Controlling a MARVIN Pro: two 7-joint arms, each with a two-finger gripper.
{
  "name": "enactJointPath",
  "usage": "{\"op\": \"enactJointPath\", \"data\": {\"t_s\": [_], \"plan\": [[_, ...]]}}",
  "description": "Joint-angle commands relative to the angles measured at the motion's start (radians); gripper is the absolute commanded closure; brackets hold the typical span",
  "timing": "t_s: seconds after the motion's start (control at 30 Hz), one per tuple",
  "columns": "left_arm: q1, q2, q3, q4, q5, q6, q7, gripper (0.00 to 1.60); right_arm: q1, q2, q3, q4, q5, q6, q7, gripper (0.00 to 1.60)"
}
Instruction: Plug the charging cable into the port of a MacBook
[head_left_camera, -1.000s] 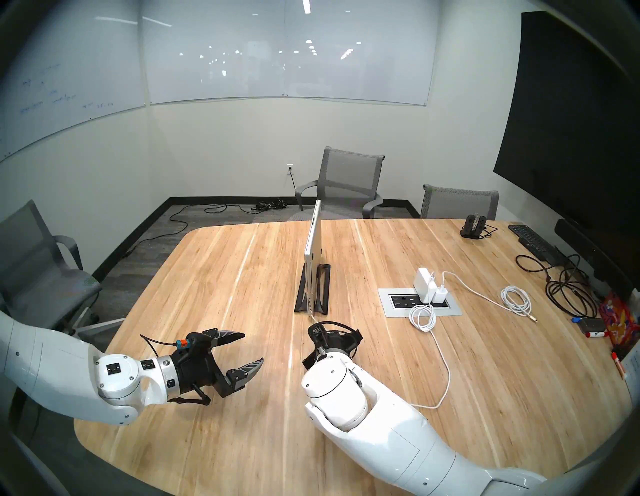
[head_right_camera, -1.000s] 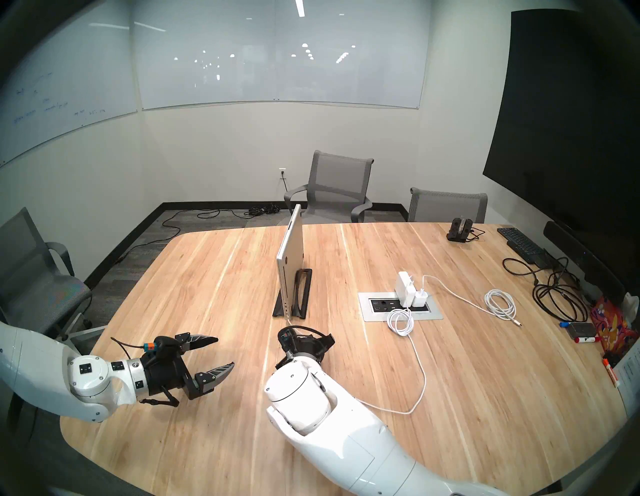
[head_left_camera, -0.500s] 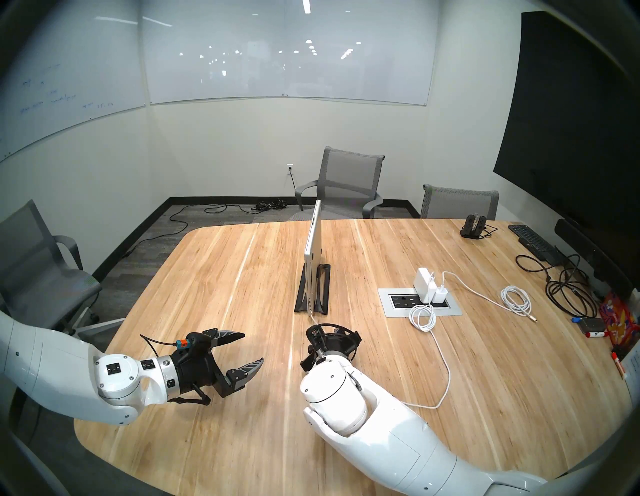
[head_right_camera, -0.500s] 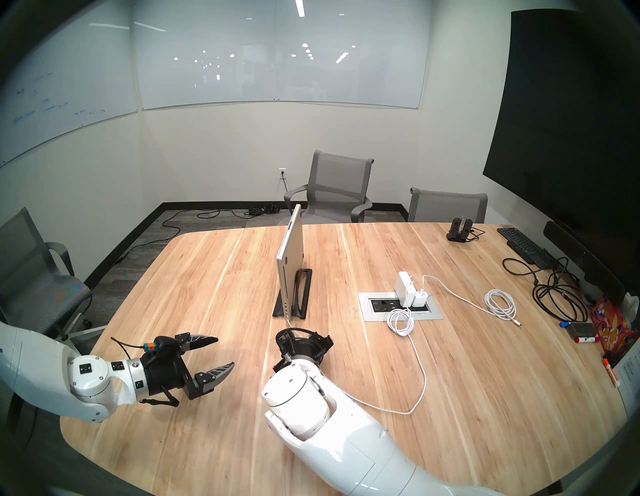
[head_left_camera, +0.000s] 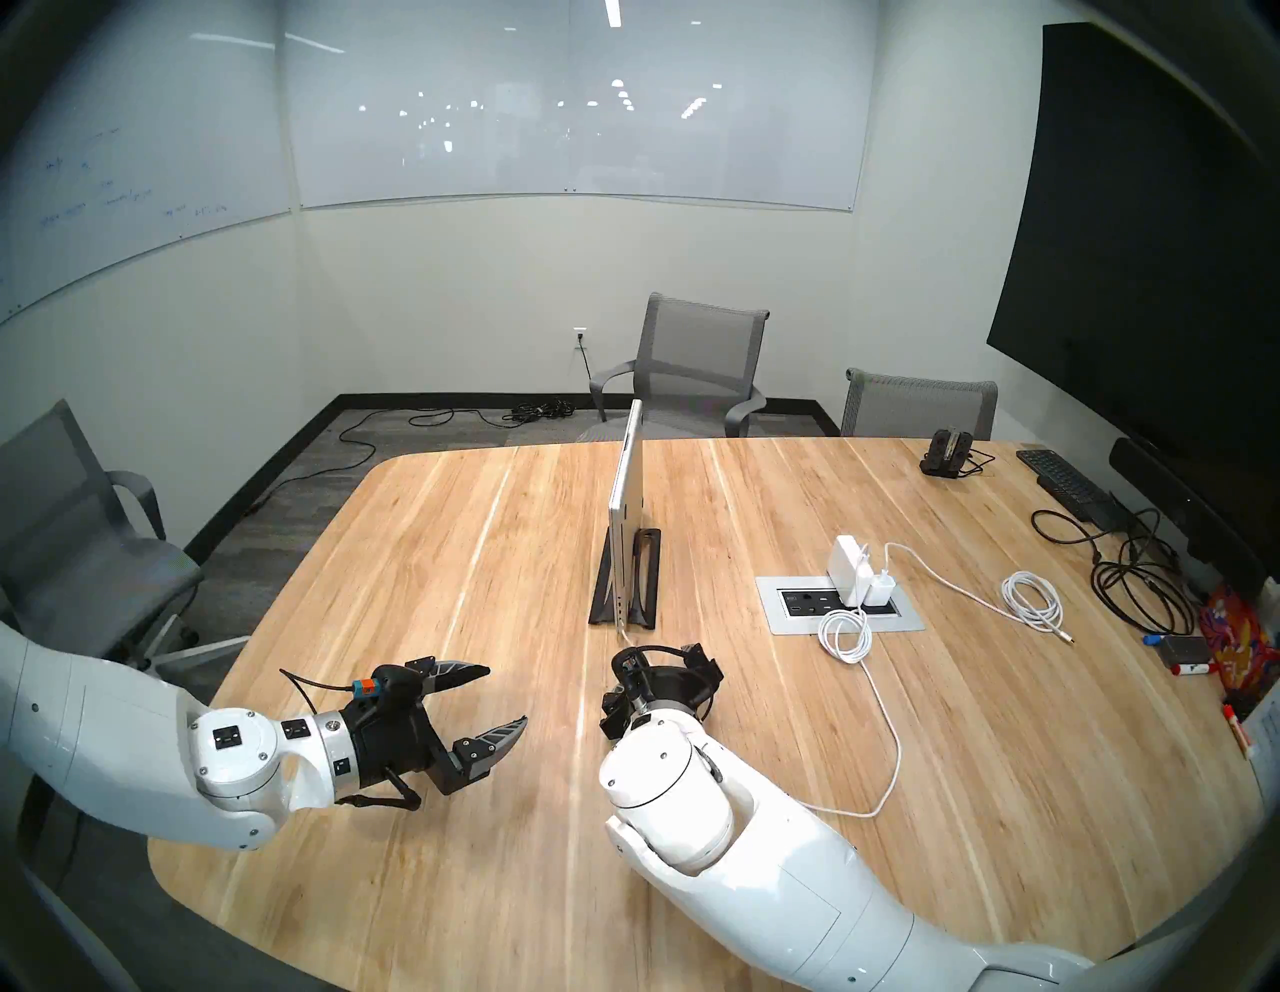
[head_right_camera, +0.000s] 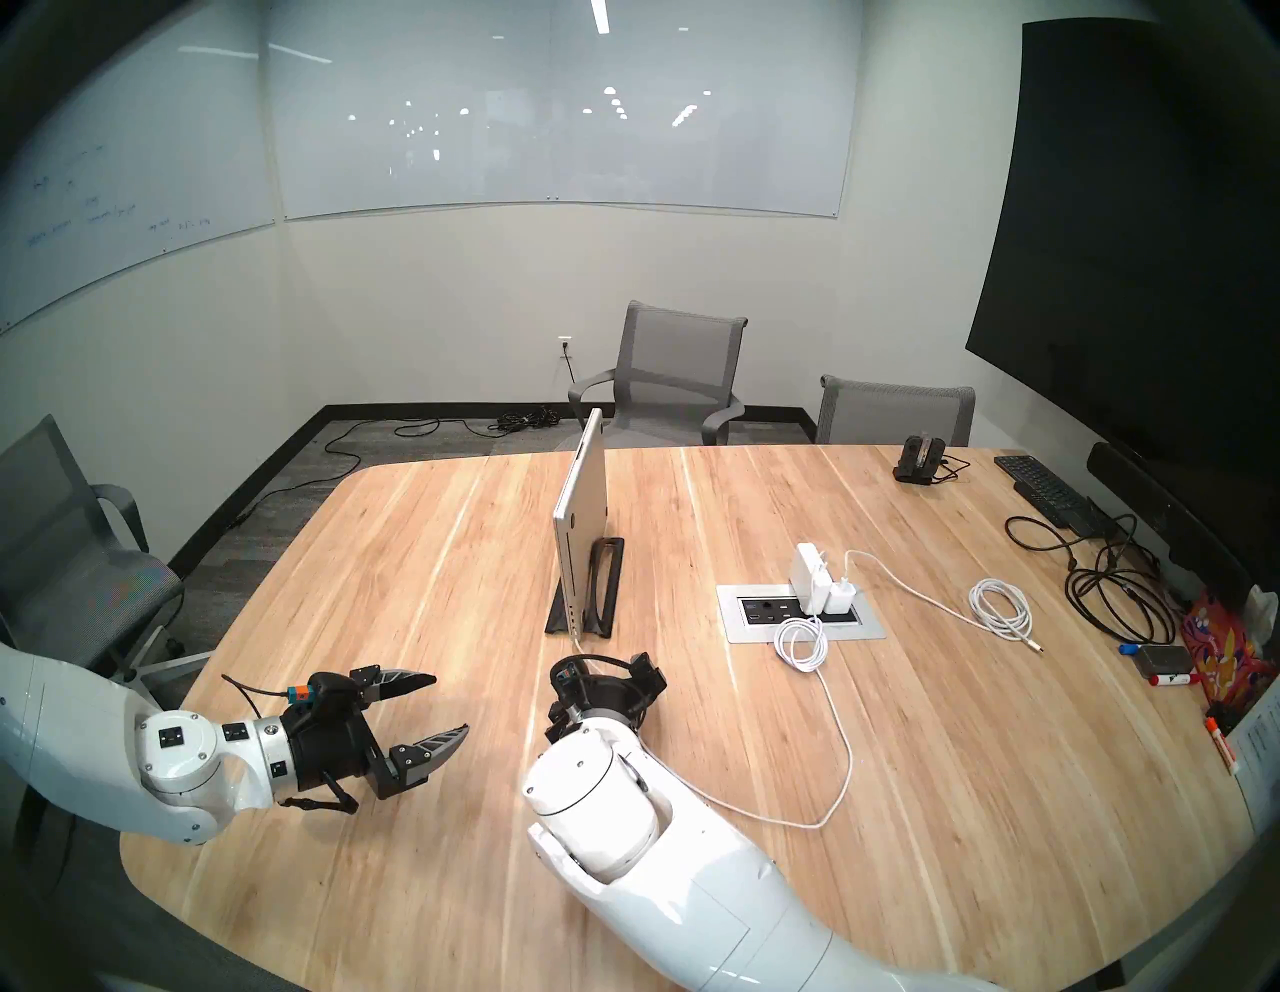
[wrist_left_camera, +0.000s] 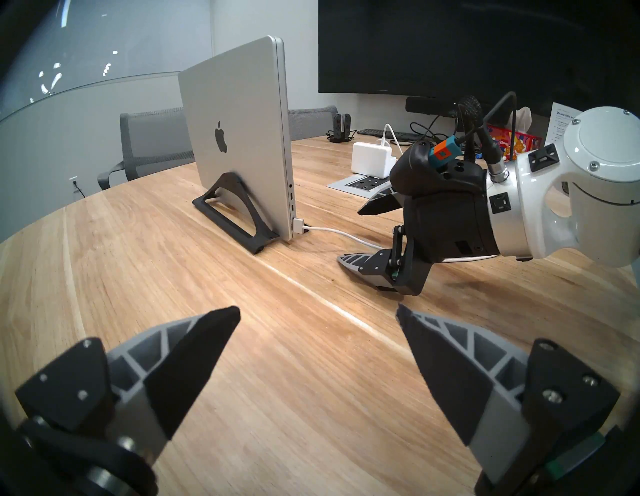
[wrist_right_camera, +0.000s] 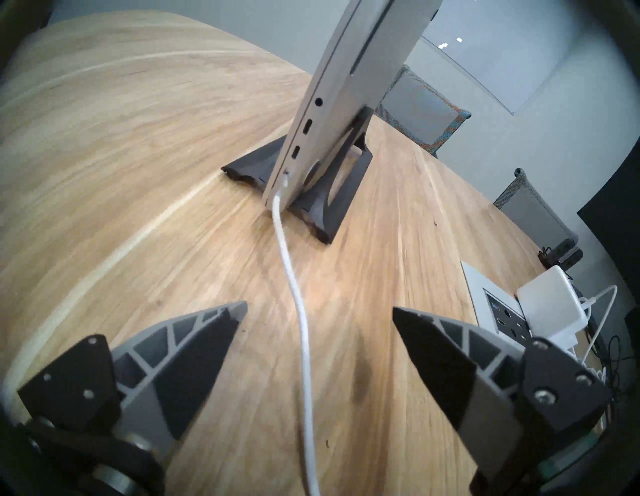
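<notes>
while the cable (wrist_right_camera: 290, 277) sat plugged low in the macbook's (wrist_left_camera: 239, 138) near edge, the right gripper (wrist_right_camera: 318, 332) was just behind the plug, fingers wide apart, with the cord running loose along the table (head_left_camera: 450, 554) between them. straight back looked free to me. the left gripper (wrist_left_camera: 318, 343) was open too, farther off at the side. the stand (wrist_left_camera: 239, 214) held the macbook up on its edge, and the charger (head_left_camera: 846, 554) sat to the right.
</notes>
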Motion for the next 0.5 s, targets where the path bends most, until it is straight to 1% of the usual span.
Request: {"op": "enactJointPath", "data": {"t_s": [0.0,0.03,0.17,0.37,0.47], "plan": [[-0.007,-0.002,-0.009,-0.004,0.003,-0.004,0.003,0.0,0.0,-0.001,0.005,-0.011,0.006,0.0,0.004,0.8],[-0.007,-0.002,-0.009,-0.004,0.003,-0.004,0.003,0.0,0.0,-0.002,0.005,-0.011,0.007,0.001,0.004,0.83],[-0.007,-0.002,-0.009,-0.004,0.003,-0.004,0.003,0.0,0.004,-0.002,0.003,-0.012,0.009,0.0,0.007,0.87],[-0.007,-0.002,-0.009,-0.004,0.003,-0.004,0.003,0.0,0.013,-0.005,0.0,-0.002,0.011,-0.004,0.009,0.86],[-0.007,-0.002,-0.009,-0.004,0.003,-0.004,0.003,0.0,0.018,-0.006,0.001,0.009,0.013,-0.012,0.013,0.89]]}}
